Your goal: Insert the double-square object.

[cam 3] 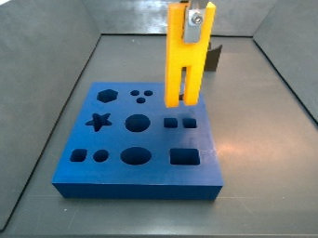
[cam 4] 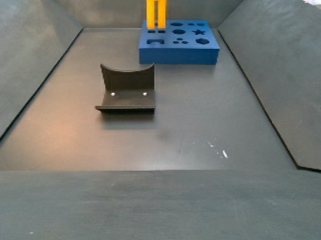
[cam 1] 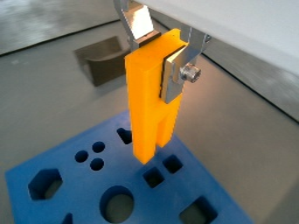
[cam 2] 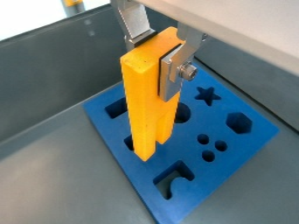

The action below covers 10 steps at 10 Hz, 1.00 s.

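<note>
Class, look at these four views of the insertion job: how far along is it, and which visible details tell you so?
Done: the gripper has the tall bright yellow plastic double-square object clamped near its top and upright. In hand: its forked prongs are poised over the blue foam block with cut-out shapes, close to the pair of small square holes. Left: pushing the prongs down into those holes, then releasing. The dark L-shaped fixture stands apart on the floor.

I see the fixture (cam 4: 126, 90) standing on the grey surface (cam 4: 189, 141), well apart from the far blue board (cam 4: 179, 52).
</note>
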Available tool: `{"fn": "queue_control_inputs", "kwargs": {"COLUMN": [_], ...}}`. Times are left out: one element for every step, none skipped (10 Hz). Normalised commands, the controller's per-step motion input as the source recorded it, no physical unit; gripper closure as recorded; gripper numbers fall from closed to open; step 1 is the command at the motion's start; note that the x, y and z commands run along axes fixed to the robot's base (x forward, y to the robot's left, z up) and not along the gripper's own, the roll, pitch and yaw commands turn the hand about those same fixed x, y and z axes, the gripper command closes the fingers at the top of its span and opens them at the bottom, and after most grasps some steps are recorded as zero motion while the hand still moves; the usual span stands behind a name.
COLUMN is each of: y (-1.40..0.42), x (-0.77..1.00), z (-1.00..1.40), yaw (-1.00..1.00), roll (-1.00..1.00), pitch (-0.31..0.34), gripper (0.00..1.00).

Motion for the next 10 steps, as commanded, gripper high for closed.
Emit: {"fn": "queue_control_inputs", "kwargs": {"y": [-0.15, -0.19, -0.19, -0.18, -0.02, -0.13, -0.26, -0.28, -0.29, -0.08], "x": [0.0, 0.0, 0.04, 0.35, 0.0, 0.24, 0.29, 0.05, 0.05, 0.07], "z": [-0.05, -0.04, -0.05, 0.0, -0.11, -0.23, -0.25, -0.11, -0.01, -0.1], "yaw": [-0.8, -0.74, -0.7, -0.46, 0.0, -0.06, -0.04, 0.0, 0.08, 0.03], "roll": [0.0, 0.0, 0.0, 0.0, 0.0, 0.11, 0.23, 0.22, 0.19, 0.14], "pitch": [0.229, 0.231, 0.22, 0.169, 0.0, 0.121, 0.227, 0.173, 0.131, 0.09], "gripper": [1.0, 1.0, 1.0, 1.0, 1.0, 1.0, 1.0, 1.0, 1.0, 1.0]}}
